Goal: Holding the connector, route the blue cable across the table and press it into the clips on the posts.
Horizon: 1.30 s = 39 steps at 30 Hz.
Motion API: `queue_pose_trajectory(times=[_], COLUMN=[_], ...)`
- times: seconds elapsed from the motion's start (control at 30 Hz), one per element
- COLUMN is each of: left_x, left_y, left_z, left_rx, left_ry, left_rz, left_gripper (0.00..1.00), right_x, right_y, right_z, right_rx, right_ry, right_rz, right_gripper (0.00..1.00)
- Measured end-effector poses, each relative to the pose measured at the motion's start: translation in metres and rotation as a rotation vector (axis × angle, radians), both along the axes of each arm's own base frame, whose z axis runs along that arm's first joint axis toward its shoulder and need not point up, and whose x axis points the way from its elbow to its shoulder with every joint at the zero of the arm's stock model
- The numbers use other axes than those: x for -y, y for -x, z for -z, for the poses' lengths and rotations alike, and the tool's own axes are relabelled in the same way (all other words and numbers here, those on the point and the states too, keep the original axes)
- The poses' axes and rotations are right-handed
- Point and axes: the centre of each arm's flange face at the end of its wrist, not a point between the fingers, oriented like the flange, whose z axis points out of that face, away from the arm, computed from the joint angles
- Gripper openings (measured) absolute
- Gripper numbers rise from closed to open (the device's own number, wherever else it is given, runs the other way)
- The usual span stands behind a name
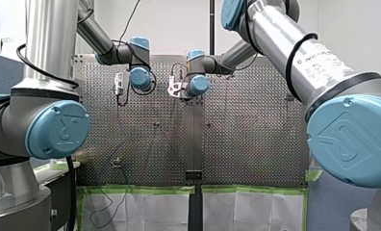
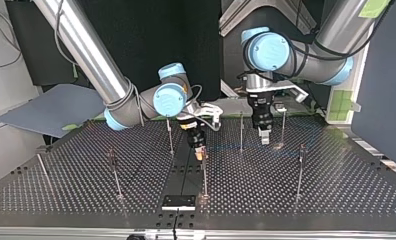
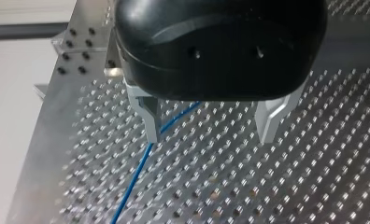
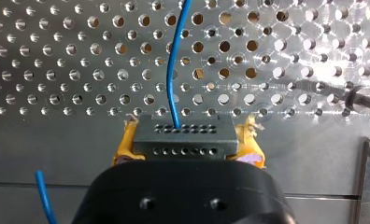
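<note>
My right gripper (image 4: 185, 140) pinched the connector (image 4: 183, 133) between its yellow pads (image 4: 127, 144), one pad on each short side of the dark block. The cable (image 4: 173, 65) came out of the connector's face with the holes. From there it ran straight ahead of the gripper over the table (image 4: 57, 70). A second piece of cable showed beside the gripper's black body.

My left gripper (image 3: 210, 128) had its metal fingers (image 3: 148, 116) spread wide and held nothing. The cable passed between them close to the gripper's body, then just beside the tip of one finger, and ran away over the table. Whether it touched that finger, I could not tell.

In the top view both grippers hung low over the table among the thin posts (image 2: 300, 170). The right one was near the middle and the left one was between two posts, more to the view's right.
</note>
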Motion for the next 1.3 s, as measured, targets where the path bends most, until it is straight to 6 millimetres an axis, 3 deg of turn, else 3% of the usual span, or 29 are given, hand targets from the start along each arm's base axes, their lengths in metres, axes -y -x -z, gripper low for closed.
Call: queue_pose_trajectory(times=[0.57, 0.9, 1.1, 1.17, 1.2, 1.27, 1.3], left_x=[-0.016, -0.014, -0.014, -0.014, -0.014, -0.015, -0.015], left_y=[-0.03, -0.061, -0.067, -0.067, -0.067, -0.067, -0.067], left_z=[-0.031, -0.025, -0.022, -0.023, -0.023, -0.023, -0.024], left_rx=[0.116, 0.123, 0.137, 0.14, 0.141, 0.145, 0.147], left_ry=[0.018, 0.022, 0.047, 0.057, 0.062, 0.075, 0.08], left_rz=[-0.081, -0.085, -0.085, -0.084, -0.085, -0.09, -0.092], left_gripper=[1.0, 1.0, 1.0, 0.71, 0.71, 0.36, 0.36], right_x=[0.001, 0.002, 0.003, 0.003, 0.003, 0.003, 0.003], right_y=[0.0, 0.001, 0.001, 0.001, 0.001, 0.001, 0.001], right_z=[0.0, 0.0, -0.001, -0.001, -0.001, -0.001, -0.001], right_rx=[0.003, 0.004, 0.005, 0.005, 0.005, 0.005, 0.005], right_ry=[0.002, 0.002, 0.003, 0.003, 0.003, 0.003, 0.003], right_rz=[-0.003, -0.006, -0.004, -0.004, -0.004, -0.003, -0.003], right_gripper=[0.0, 0.0, 0.0, 0.0, 0.0, 0.0, 0.0])
